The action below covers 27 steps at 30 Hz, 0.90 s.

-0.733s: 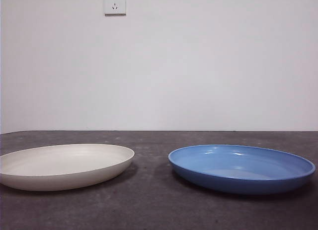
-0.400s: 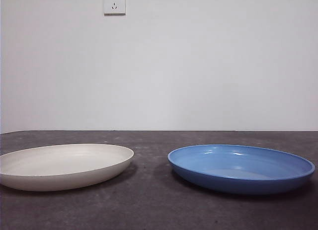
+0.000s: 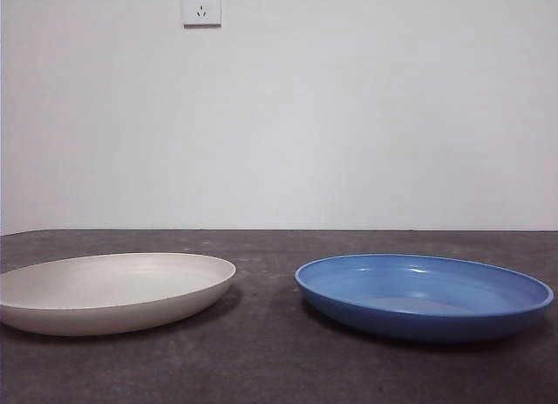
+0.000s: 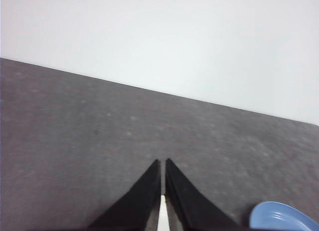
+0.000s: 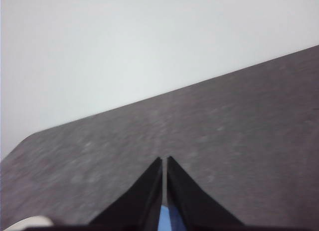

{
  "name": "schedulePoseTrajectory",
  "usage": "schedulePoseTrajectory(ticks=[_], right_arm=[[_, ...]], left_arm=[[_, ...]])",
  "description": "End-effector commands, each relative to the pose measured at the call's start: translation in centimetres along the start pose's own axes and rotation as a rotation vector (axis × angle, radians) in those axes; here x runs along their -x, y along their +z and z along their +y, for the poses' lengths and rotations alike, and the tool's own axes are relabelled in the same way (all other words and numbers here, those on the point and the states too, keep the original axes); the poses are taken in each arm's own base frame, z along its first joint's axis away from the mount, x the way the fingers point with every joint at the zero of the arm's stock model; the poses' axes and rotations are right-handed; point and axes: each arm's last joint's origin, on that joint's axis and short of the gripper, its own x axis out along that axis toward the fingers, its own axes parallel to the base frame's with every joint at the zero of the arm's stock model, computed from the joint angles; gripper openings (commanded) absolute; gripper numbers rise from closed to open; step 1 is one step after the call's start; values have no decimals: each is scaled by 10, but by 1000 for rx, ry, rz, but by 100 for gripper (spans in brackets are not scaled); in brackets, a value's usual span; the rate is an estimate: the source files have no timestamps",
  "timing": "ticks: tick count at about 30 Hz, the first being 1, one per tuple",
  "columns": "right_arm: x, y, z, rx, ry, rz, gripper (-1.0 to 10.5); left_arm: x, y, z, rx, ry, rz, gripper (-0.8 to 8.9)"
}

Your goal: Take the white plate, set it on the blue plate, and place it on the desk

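In the front view the white plate [image 3: 113,291] lies flat on the desk [image 3: 270,360] at the left. The blue plate [image 3: 425,295] lies at the right, a hand's width apart from it. Neither arm shows in the front view. My left gripper [image 4: 163,162] hangs above the desk, shut and holding nothing. A sliver of the white plate [image 4: 162,220] shows between its jaws and the blue plate's rim [image 4: 281,218] at the corner. My right gripper [image 5: 164,159] is shut and empty too, with blue plate [image 5: 164,221] under its jaws and the white plate's edge [image 5: 30,222] off to one side.
A white wall stands behind the desk's far edge [image 3: 279,230], with a wall socket [image 3: 201,4] high up. Dark desk surface runs between and in front of the plates.
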Motion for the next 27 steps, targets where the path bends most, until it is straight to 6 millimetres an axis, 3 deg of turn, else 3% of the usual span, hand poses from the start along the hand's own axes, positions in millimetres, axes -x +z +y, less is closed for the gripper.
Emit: schedulePoseTrajectory(ticks=[1,8,13,21,27], right_arm=[[-3,20,10,-9,39,34,11],[-18,57,30,-22,145,157,11],[-34,72,47,5,242,274,11],[-46,74,80,163,413,414,11],[-46,76,85,217,455,457,11]], left_arm=[[-4,25,-10,1,-46,2,16],[-12,71,-30,-8,-121,26,16],[-16,88,-44,-10,-223,76,16],[-21,86,-60,-26,-341,130,16],[-22,80,-64,-25,-373,187,30]])
